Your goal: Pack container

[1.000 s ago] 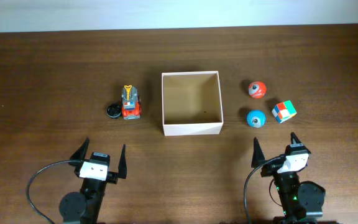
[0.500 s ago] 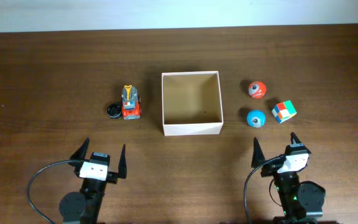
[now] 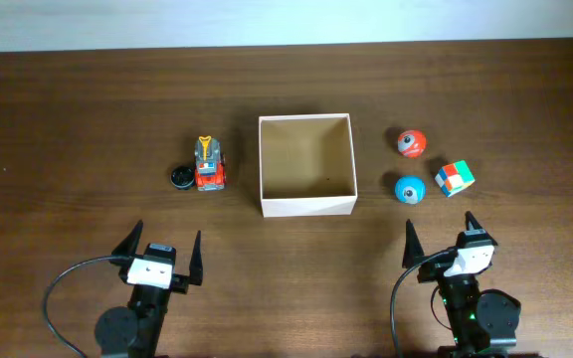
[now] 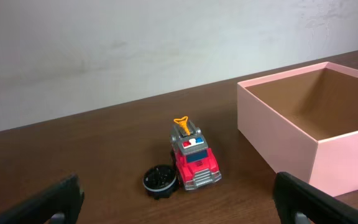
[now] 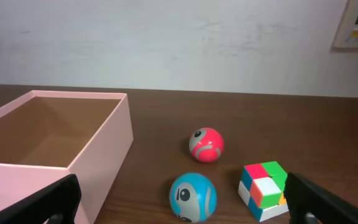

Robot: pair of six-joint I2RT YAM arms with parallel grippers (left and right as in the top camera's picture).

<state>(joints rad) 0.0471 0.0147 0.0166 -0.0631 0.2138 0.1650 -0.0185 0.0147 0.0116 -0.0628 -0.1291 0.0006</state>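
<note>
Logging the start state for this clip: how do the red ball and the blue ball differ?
Colour: the red ball is red, the blue ball blue. Place: the red ball lies beside the rear half of the container; the blue ball lies beside its front half, close to the colour cube. Shared: both are small, grey-marked and lie outside the container, on its right side.

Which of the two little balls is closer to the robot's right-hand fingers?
The blue ball, lying beside the colourful cube. The red ball sits farther back, behind the blue one.
</note>
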